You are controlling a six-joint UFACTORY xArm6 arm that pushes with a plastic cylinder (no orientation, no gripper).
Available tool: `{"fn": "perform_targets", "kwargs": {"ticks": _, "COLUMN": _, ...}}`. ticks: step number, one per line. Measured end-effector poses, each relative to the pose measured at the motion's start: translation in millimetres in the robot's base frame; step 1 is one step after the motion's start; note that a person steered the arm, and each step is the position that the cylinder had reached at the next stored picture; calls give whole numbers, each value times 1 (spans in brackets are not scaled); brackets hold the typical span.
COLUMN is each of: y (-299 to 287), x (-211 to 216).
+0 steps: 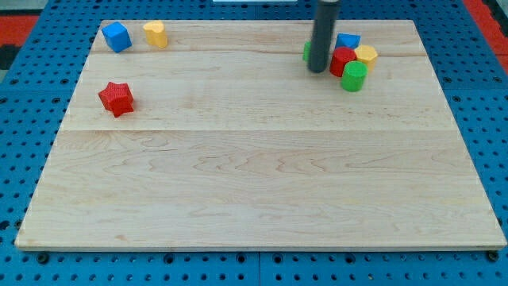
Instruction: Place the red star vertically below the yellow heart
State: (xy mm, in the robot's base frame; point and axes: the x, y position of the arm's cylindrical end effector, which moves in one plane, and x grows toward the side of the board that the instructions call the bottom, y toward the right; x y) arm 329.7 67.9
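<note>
Blocks counted: two red [117, 98], two yellow [155, 34], two blue [116, 36], two green [354, 76].

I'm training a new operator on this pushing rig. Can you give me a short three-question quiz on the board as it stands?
1. True or false: the red star touches the yellow heart.
2. Which block lies nearest the view's top-left corner? A) blue block B) green cylinder C) red star
3. My tip is beside the cluster at the view's top ____.

Key: 1 false; 2 A; 3 right.
</note>
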Motion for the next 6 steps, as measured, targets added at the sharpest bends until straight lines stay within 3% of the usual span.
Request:
{"fn": "perform_targets", "kwargs": {"ticks": 2, "y": -171, "x": 127}}
{"fn": "perform_targets", "kwargs": {"ticks": 3, "y": -296, "x": 133}}
{"fn": "perform_targets", "kwargs": {"ticks": 4, "y": -304, "x": 77}}
{"fn": "perform_targets", "kwargs": {"ticks": 5, "y": -252, "x": 63}}
{"fn": "perform_targets", "kwargs": {"ticks": 6, "y": -160, "x": 37}}
